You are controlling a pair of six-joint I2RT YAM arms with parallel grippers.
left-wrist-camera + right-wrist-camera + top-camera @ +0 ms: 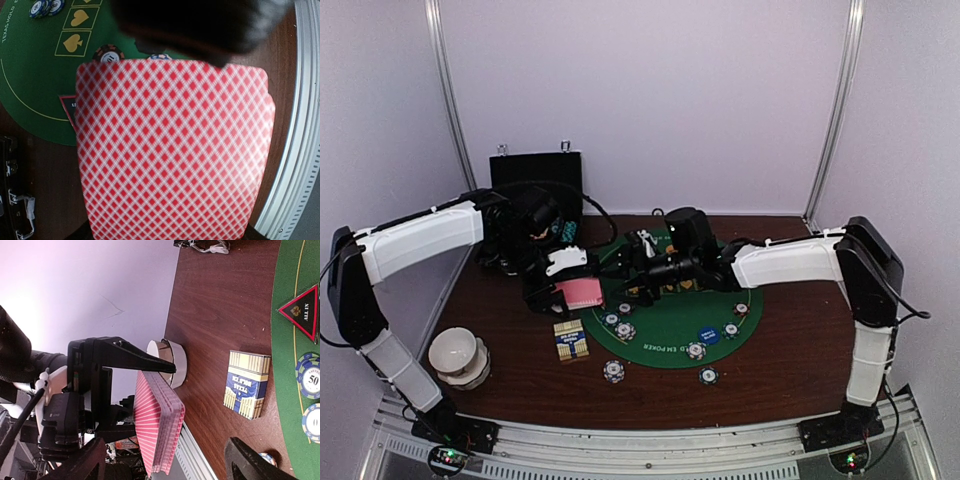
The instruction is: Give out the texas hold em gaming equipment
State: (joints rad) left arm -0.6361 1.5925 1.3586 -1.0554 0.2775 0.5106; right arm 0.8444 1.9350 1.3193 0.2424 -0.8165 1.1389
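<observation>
My left gripper [570, 285] is shut on a deck of pink-backed playing cards [584, 293], held above the table at the left edge of the green felt mat [670, 318]. The deck [170, 150] fills the left wrist view. My right gripper [642, 268] faces the deck from the right, open, its dark fingers [247, 460] spread wide on either side of the cards [157, 425] and not touching them. Several stripe-edged poker chips [695, 350] and a blue disc [708, 336] lie on the mat. A red triangle marker [302, 310] sits at the mat's edge.
A blue-and-yellow card box [571, 340] lies on the brown table left of the mat. A white cup [457, 355] stands at the front left. A black case [535, 180] leans against the back wall. Two chips [613, 372] lie off the mat near the front.
</observation>
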